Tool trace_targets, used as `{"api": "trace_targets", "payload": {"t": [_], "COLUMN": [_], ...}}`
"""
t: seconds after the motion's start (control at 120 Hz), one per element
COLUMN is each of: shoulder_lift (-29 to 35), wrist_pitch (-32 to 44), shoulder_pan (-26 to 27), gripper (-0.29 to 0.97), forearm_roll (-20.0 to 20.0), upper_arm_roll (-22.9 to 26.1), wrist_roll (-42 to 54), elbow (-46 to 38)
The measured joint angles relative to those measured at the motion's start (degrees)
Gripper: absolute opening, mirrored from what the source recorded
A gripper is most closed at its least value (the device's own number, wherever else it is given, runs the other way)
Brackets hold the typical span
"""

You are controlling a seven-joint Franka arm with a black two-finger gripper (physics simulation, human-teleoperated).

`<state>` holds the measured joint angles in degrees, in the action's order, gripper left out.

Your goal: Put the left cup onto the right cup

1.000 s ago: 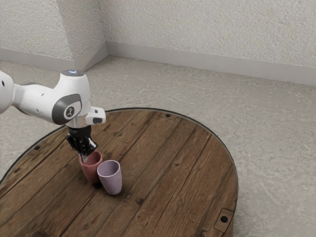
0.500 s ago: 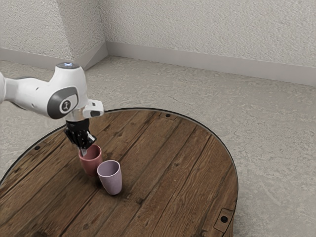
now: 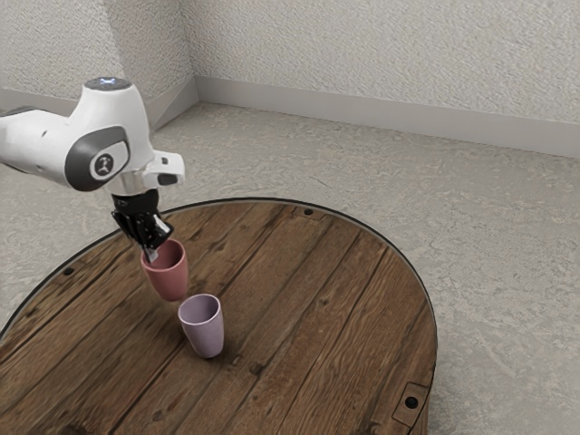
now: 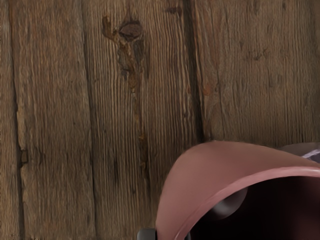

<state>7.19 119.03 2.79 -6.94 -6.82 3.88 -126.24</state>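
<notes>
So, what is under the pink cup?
The pink cup hangs in the gripper, clear of the table. Under it bare wood shows; the lilac cup stands beside that spot, not below. In the wrist view the cup's body covers the wood directly beneath.

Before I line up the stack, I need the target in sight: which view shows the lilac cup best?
The exterior view: the lilac cup stands whole and upright on the table, lower in frame than the pink cup the tool holds lifted. The wrist view catches a sliver of it past the pink cup's rim.
</notes>
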Motion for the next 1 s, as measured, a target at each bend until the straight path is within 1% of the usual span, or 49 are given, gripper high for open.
{"api": "trace_targets", "payload": {"t": [0.35,0.733,1.0], "shoulder_lift": [4.53,5.05,3.59], "wrist_pitch": [-3.92,-5.52,-5.64], "shoulder_pan": [0.01,3.71,4.83], "gripper": [-0.11,-0.11,-0.11], "forearm_roll": [0.00,0.08,0.15], "upper_arm_roll": [1.57,1.98,2.75], "wrist_roll": [0.61,1.02,1.10], "elbow": [0.17,0.53,0.79]}}
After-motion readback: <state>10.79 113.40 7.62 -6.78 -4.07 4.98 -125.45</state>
